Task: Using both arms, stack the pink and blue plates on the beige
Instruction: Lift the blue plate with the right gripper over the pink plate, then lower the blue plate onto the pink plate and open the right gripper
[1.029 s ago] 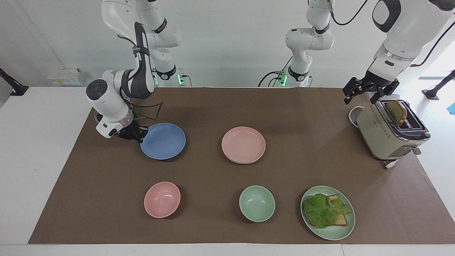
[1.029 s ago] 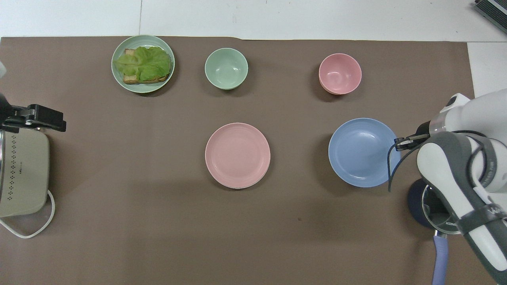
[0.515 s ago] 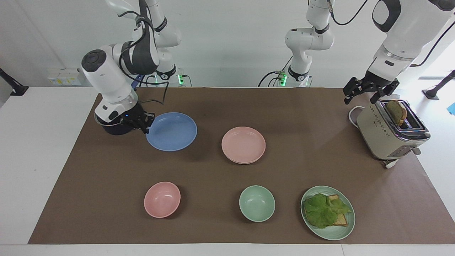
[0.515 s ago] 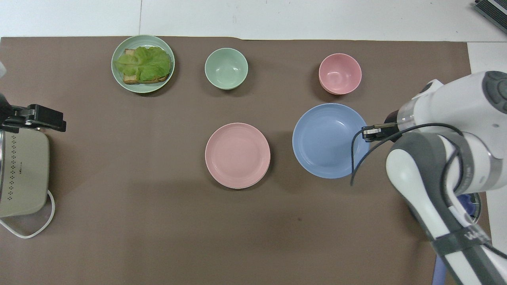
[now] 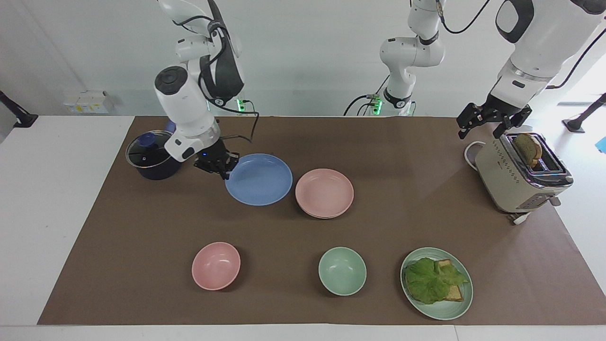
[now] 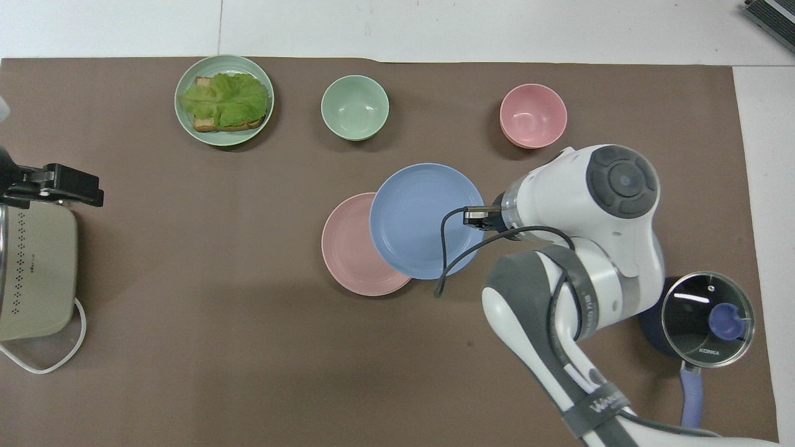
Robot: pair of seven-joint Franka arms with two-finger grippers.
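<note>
My right gripper (image 5: pixel 226 170) (image 6: pixel 475 217) is shut on the rim of the blue plate (image 5: pixel 258 179) (image 6: pixel 422 220) and holds it level in the air. In the facing view the blue plate's edge reaches the rim of the pink plate (image 5: pixel 324 190). In the overhead view it covers part of the pink plate (image 6: pixel 348 248). The pink plate lies mid-table on another plate, of which only a thin rim shows. The beige plate is otherwise hidden. My left gripper (image 5: pixel 492 121) (image 6: pixel 62 186) waits open over the toaster.
A dark pot with a glass lid (image 5: pixel 151 156) (image 6: pixel 705 316) stands at the right arm's end. A pink bowl (image 5: pixel 216 265), a green bowl (image 5: pixel 342 271) and a green plate (image 5: pixel 440 312) with lettuce on toast lie farthest from the robots. A toaster (image 5: pixel 511 184) holds bread.
The right arm has lifted the blue plate off the mat and carried it toward the pink plate, uncovering the pot. The left arm has not moved.
</note>
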